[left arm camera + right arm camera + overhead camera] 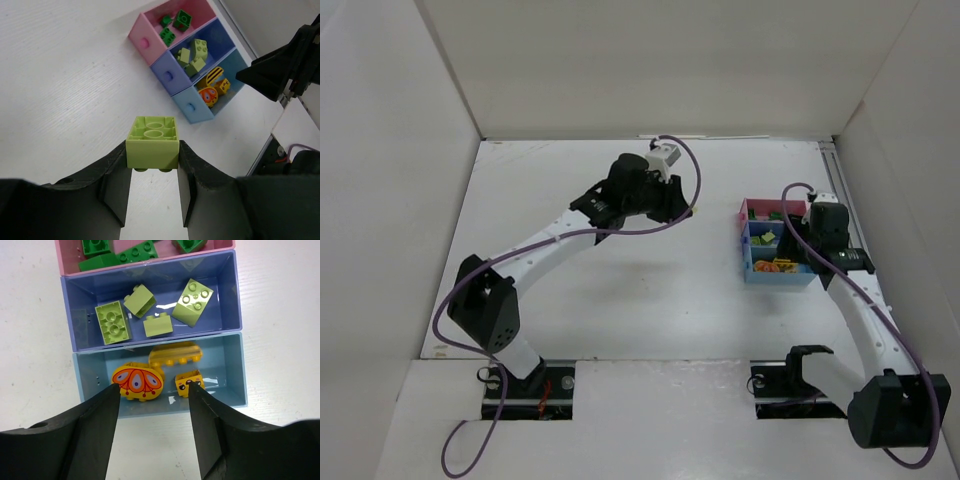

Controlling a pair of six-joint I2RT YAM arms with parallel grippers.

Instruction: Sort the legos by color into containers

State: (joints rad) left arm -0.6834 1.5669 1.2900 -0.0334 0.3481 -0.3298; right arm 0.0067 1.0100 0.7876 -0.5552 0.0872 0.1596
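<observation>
From the overhead camera I saw the left gripper (680, 205) reaching out over the middle of the table (620, 300), well apart from the row of three joined trays on the right side. The pink tray (744, 212) lay farthest from the arm bases, the dark blue tray (746, 238) sat in the middle, and the light blue tray (767, 277) was nearest. The right gripper (812, 262) hung over the light blue end of the row. At that size I could not read either tool's jaws.

On the left wrist camera the jaws were narrow, clamped on a pale green brick (152, 143) with one finger on each side and its hollow side toward the lens. The brick was held clear above the table. Beyond it, up and to the right, the trays showed dark green bricks (183, 19) in the pink one, pale green pieces (200, 49) in the dark blue one, and yellow and orange pieces (208, 96) in the light blue one.

On the right wrist camera the jaws stood wide apart with nothing between them, above the near wall of the light blue tray. Below them lay an orange patterned piece (137, 382) and a small yellow cube (189, 382), with a long yellow brick (175, 354) just behind. Four pale green pieces lay loose in the dark blue tray. The dark green bricks in the pink tray were cut off by the top edge.
</observation>
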